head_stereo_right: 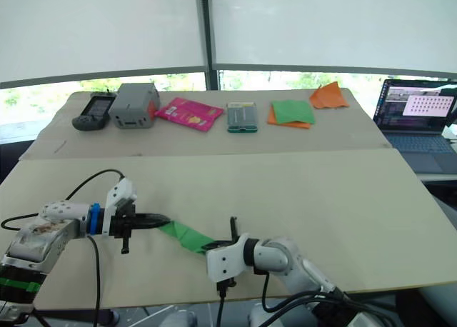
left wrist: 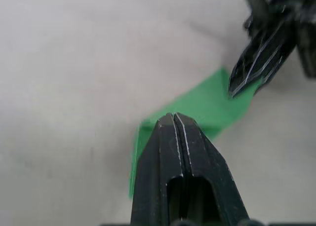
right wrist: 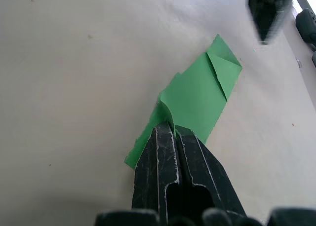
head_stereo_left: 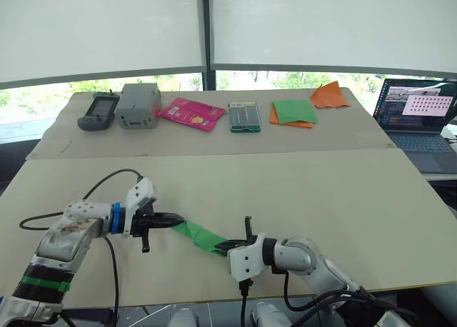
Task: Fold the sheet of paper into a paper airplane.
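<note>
Near the front edge of the pale counter [head_stereo_left: 300, 191], the sheet of paper [head_stereo_left: 200, 235] lay as a narrow green strip already creased, stretched slantwise between the robot's two arms. The left pincer [head_stereo_left: 177, 220] was at the strip's far-left end with its black fingers pressed together; in the left wrist view the tips overlapped the green edge, though I could not tell for sure whether the paper was nipped between them. The right pincer [right wrist: 170, 130] was clenched on the strip's other end, where the paper curled up against its tips, and a small folded corner showed at the opposite end. On the farther counter sat a grey box [head_stereo_left: 138, 105], a pink packet [head_stereo_left: 191, 113], a green sheet stacked on orange [head_stereo_left: 293, 113] and a crumpled orange paper [head_stereo_left: 330, 96], with a laptop [head_stereo_left: 418, 113] off to the right.
</note>
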`<act>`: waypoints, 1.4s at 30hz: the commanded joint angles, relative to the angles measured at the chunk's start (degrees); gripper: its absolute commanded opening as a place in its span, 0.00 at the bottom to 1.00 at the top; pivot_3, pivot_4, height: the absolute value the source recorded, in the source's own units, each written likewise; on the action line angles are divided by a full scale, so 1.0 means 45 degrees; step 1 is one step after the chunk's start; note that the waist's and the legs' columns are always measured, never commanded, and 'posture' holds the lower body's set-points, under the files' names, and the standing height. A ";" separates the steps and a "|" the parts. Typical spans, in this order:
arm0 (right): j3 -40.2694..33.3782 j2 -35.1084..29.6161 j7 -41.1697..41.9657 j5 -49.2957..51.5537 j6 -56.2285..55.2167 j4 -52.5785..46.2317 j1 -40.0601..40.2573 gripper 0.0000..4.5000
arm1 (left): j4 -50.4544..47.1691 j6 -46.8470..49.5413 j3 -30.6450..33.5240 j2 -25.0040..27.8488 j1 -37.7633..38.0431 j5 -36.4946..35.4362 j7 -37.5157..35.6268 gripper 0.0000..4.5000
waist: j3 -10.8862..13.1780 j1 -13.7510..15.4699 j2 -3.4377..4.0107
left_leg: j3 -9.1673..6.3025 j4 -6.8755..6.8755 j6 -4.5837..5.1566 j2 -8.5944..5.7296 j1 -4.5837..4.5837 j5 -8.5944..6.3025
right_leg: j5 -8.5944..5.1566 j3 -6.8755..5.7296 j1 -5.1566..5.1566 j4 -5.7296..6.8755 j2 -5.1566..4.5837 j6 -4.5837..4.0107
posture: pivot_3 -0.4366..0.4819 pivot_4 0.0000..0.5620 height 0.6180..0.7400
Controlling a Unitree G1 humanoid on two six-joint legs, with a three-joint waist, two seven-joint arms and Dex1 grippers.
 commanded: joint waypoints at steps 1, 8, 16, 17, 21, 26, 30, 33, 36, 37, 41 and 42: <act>-0.0120 0.0021 0.0043 -0.0146 0.0191 -0.0098 0.0041 0.01 | -0.0352 0.0173 -0.0407 -0.0421 -0.0388 -0.0134 0.0017 0.00 | -0.0003 -0.0008 0.0009 | 0.0000 -0.0001 0.0001 -0.0001 0.0001 0.0000 | 0.0000 0.0000 0.0003 0.0001 0.0000 0.0000 | 0.48 0.27 1.00; -0.0245 -0.0069 0.0193 -0.0171 0.0447 -0.0317 0.0237 0.01 | 0.0355 -0.1550 -0.1815 -0.0505 -0.0121 0.1598 -0.0064 0.00 | -0.0005 -0.0012 0.0009 | -0.0001 0.0002 0.0002 -0.0003 0.0004 0.0001 | 0.0002 0.0001 0.0014 0.0006 0.0002 0.0000 | 0.48 0.27 1.00; -0.0450 0.0115 0.0527 0.0242 0.1318 -0.0874 0.0297 0.01 | 0.1157 -0.2874 -0.2415 -0.0707 -0.0233 0.2814 0.0181 0.00 | -0.0010 0.0106 0.0010 | 0.0000 0.0012 0.0002 -0.0004 0.0000 0.0001 | 0.0001 0.0001 0.0016 0.0003 -0.0002 0.0000 | 0.48 0.27 1.00; -0.0507 0.0173 0.0563 0.0332 0.1502 -0.0977 0.0307 0.01 | 0.1198 -0.2932 -0.2469 -0.0772 -0.0234 0.2878 0.0204 0.00 | -0.0011 0.0117 0.0011 | 0.0000 0.0012 0.0002 -0.0004 0.0000 0.0001 | 0.0001 0.0001 0.0018 0.0004 -0.0001 0.0000 | 0.48 0.27 1.00; -0.0785 0.0247 0.0964 0.1042 0.2250 -0.1553 0.0396 0.07 | 0.1432 -0.3257 -0.2634 -0.0936 -0.0211 0.3166 0.0281 0.00 | -0.0016 0.0152 0.0021 | 0.0000 0.0018 0.0002 -0.0004 0.0000 0.0002 | 0.0002 0.0001 0.0019 0.0008 -0.0001 0.0000 | 0.48 0.27 1.00; -0.1597 0.0384 0.1420 0.2318 0.3865 -0.2959 0.0541 0.44 | 0.1559 -0.3569 -0.2767 -0.0988 -0.0141 0.3411 0.0231 0.00 | -0.0021 0.0243 0.0031 | 0.0000 0.0025 0.0002 -0.0004 0.0000 0.0001 | 0.0002 0.0001 0.0020 0.0010 0.0000 0.0000 | 0.48 0.27 1.00; -0.2451 0.0983 0.1864 0.4554 0.6463 -0.4381 0.0428 0.44 | 0.1563 -0.3603 -0.2766 -0.1101 -0.0126 0.3487 0.0286 0.00 | -0.0029 0.0282 0.0042 | 0.0000 0.0026 0.0002 -0.0002 0.0000 0.0001 | 0.0002 0.0001 0.0021 0.0016 0.0002 0.0001 | 0.48 0.27 1.00; -0.2770 0.1547 0.1512 0.5242 0.7684 -0.4658 0.0083 0.38 | 0.1535 -0.3581 -0.2790 -0.1167 -0.0125 0.3520 0.0281 0.00 | -0.0035 0.0280 0.0049 | -0.0001 0.0026 0.0002 -0.0003 0.0000 0.0001 | 0.0002 0.0001 0.0021 0.0016 0.0002 0.0001 | 0.48 0.27 1.00; -0.2819 0.1958 0.1082 0.5389 0.8477 -0.4241 -0.0466 0.17 | 0.1334 -0.3643 -0.2972 -0.1040 0.0138 0.3587 0.0041 0.00 | -0.0040 0.0278 0.0057 | 0.0000 0.0028 0.0002 -0.0004 -0.0001 0.0001 | 0.0002 0.0001 0.0019 0.0015 0.0002 0.0001 | 0.48 0.27 1.00; -0.2678 0.1971 0.0937 0.5201 0.8601 -0.3896 -0.0677 0.10 | 0.1335 -0.3675 -0.3008 -0.0986 0.0191 0.3630 -0.0018 0.00 | -0.0043 0.0282 0.0058 | 0.0000 0.0029 0.0002 -0.0004 -0.0001 0.0001 | 0.0002 0.0001 0.0019 0.0015 0.0002 0.0001 | 0.48 0.27 1.00; -0.1948 0.1825 0.0562 0.4541 0.9099 -0.2844 -0.1208 0.00 | 0.1396 -0.3753 -0.3004 -0.0886 0.0266 0.3710 -0.0052 0.00 | -0.0070 0.0269 0.0066 | 0.0000 0.0025 0.0002 -0.0003 -0.0001 0.0001 | 0.0002 0.0001 0.0018 0.0014 0.0002 0.0001 | 0.48 0.27 1.00; -0.1774 0.1819 0.0595 0.4539 0.9263 -0.2709 -0.1254 0.00 | 0.1406 -0.3746 -0.2990 -0.0878 0.0261 0.3709 -0.0032 0.00 | -0.0075 0.0266 0.0068 | 0.0001 0.0025 0.0003 -0.0003 -0.0001 0.0001 | 0.0002 0.0001 0.0018 0.0015 0.0002 0.0001 | 0.48 0.27 1.00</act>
